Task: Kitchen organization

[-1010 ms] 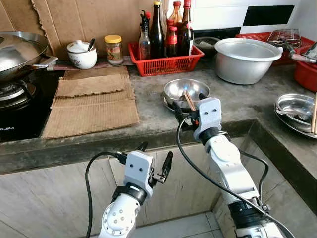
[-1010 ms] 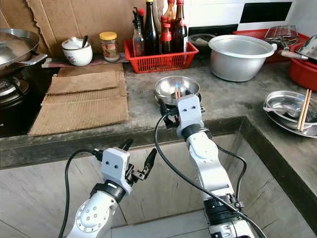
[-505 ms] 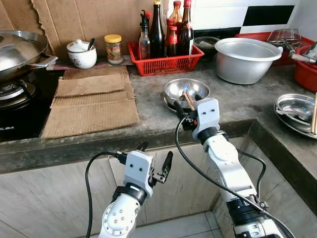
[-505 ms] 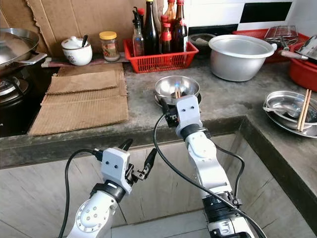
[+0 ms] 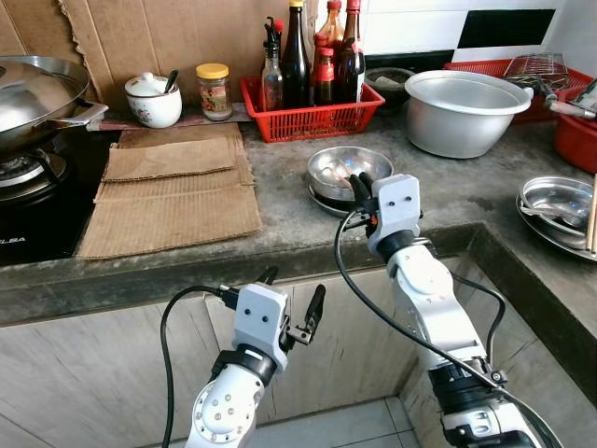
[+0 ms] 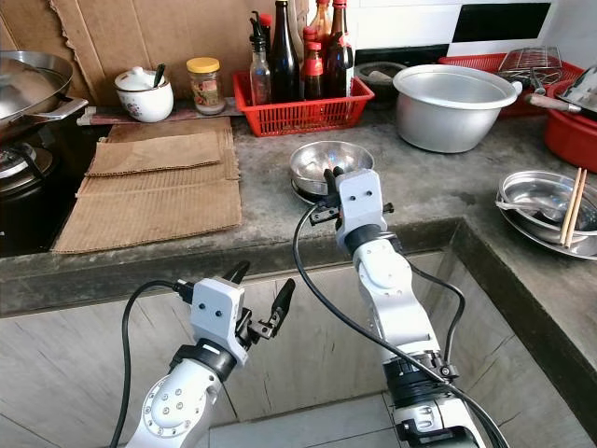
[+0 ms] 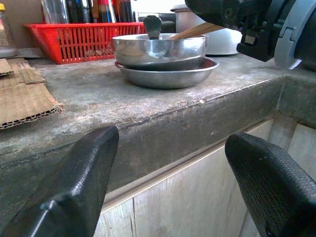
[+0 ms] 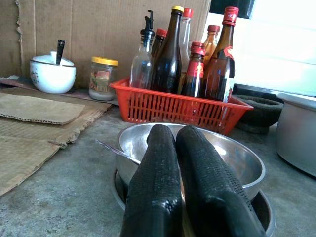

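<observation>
A steel bowl (image 5: 334,168) sits in a shallow steel plate (image 5: 326,200) near the counter's front edge. My right gripper (image 5: 357,182) is at the bowl's near rim, shut on a wooden chopstick (image 7: 198,30) whose far end points into the bowl. In the right wrist view its two fingers (image 8: 158,187) are pressed together over the bowl (image 8: 232,155), and a thin metal utensil (image 8: 112,149) lies inside. My left gripper (image 5: 294,299) hangs open below the counter edge, in front of the cabinet, with nothing between its fingers.
Behind the bowl stands a red basket (image 5: 312,119) of bottles, with a large aluminium pot (image 5: 464,110) to its right. A steel dish (image 5: 558,207) with chopsticks lies at the far right. Cardboard sheets (image 5: 173,187), a jar (image 5: 214,91), a white pot (image 5: 154,103) and a wok (image 5: 33,93) are to the left.
My right gripper has hardly moved, but the chopstick that stood above the bowl now lies low into it. The left arm has not moved.
</observation>
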`<state>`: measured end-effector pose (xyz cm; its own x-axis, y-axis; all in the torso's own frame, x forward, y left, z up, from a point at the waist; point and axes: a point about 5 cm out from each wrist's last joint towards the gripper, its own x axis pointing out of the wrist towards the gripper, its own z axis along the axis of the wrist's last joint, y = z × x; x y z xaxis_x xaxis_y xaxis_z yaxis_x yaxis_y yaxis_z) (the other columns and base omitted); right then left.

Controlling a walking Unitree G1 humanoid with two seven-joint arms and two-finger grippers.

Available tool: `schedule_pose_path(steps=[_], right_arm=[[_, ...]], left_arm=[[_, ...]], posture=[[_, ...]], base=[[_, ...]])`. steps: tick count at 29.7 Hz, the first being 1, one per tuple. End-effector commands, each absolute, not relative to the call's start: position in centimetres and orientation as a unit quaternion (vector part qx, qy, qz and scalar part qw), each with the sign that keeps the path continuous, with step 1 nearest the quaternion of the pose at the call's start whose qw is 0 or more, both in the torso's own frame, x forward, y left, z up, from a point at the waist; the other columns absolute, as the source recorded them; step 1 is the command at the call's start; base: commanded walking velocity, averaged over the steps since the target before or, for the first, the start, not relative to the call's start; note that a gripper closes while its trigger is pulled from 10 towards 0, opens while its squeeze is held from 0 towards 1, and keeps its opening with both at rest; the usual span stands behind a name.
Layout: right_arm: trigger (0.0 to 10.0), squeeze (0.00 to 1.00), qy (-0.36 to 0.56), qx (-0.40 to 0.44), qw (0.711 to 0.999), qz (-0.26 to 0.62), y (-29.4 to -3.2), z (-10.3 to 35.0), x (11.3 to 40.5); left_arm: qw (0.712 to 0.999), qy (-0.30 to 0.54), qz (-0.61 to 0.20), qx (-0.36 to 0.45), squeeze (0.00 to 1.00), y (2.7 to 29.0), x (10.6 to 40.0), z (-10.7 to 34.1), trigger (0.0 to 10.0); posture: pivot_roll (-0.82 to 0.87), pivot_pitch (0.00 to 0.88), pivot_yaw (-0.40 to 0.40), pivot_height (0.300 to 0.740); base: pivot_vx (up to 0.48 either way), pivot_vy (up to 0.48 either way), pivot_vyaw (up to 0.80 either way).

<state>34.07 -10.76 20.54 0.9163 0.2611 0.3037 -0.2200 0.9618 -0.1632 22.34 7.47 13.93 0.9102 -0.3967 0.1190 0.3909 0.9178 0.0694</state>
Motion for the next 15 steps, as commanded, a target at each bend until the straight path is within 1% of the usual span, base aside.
schedule_pose_path(steps=[1,7,15], right_arm=[[0.0,0.00,-0.172,-0.062,0.976,0.120,-10.9,20.9,34.1],[0.0,0.00,-0.178,-0.047,0.977,0.111,-11.2,21.3,34.2],[0.0,0.00,-0.220,-0.010,0.972,0.087,-12.3,23.8,33.5]], left_arm=[[0.977,-0.061,-0.204,0.023,0.00,7.3,22.3,13.8,10.0],[0.977,-0.059,-0.204,0.021,0.00,7.3,22.4,13.7,10.0],[0.977,-0.056,-0.203,0.021,0.00,7.4,22.4,13.5,10.0]], posture=[[0.06,0.035,-0.047,0.740],[0.06,0.028,-0.047,0.740],[0.06,0.018,-0.045,0.740]], base=[[0.000,0.000,0.00],[0.000,0.000,0.00],[0.000,0.000,0.00]])
